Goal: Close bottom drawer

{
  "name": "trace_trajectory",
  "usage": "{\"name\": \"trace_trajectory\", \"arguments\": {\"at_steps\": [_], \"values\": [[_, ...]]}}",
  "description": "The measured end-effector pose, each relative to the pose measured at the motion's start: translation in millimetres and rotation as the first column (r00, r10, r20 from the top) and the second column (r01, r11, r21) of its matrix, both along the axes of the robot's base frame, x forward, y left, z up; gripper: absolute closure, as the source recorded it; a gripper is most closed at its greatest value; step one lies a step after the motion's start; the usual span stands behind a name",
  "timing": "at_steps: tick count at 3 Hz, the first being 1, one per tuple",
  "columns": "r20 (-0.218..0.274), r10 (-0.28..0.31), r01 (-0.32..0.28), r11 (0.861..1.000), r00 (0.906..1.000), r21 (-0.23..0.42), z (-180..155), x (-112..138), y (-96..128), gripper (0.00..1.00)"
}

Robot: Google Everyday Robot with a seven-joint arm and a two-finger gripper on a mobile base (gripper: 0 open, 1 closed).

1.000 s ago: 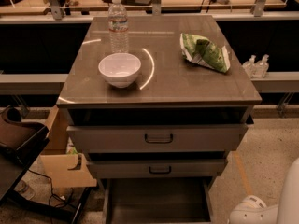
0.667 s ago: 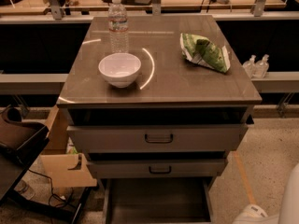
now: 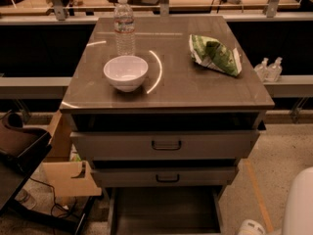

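Observation:
The grey metal cabinet (image 3: 166, 89) has three drawers. The bottom drawer (image 3: 166, 210) is pulled out toward me. Its plain grey tray shows below the middle drawer front (image 3: 164, 176), and its front panel and handle are cut off by the lower edge of the view. The top drawer front (image 3: 164, 144) stands slightly out. My gripper is not in view. Only white parts of my arm (image 3: 298, 204) show at the lower right corner, to the right of the open tray.
On the cabinet top stand a white bowl (image 3: 125, 72), a clear water bottle (image 3: 124, 26) and a green chip bag (image 3: 215, 54). A cardboard box (image 3: 68, 177) and a dark chair (image 3: 19, 151) are at the left. A rail with small bottles (image 3: 269, 68) runs behind.
The white rounded arm part at the lower right has sunk slightly toward the bottom edge. The drawers and the things on top have not moved.

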State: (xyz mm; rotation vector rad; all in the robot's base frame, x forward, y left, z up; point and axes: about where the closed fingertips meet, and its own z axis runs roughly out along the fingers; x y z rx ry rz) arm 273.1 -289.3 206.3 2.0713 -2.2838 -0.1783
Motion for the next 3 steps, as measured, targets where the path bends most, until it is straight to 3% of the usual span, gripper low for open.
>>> {"name": "trace_trajectory", "arguments": {"at_steps": [3], "values": [[-0.051, 0.132, -0.131, 0.991, 0.9899, 0.026, -78, 21, 46, 1.0]]}}
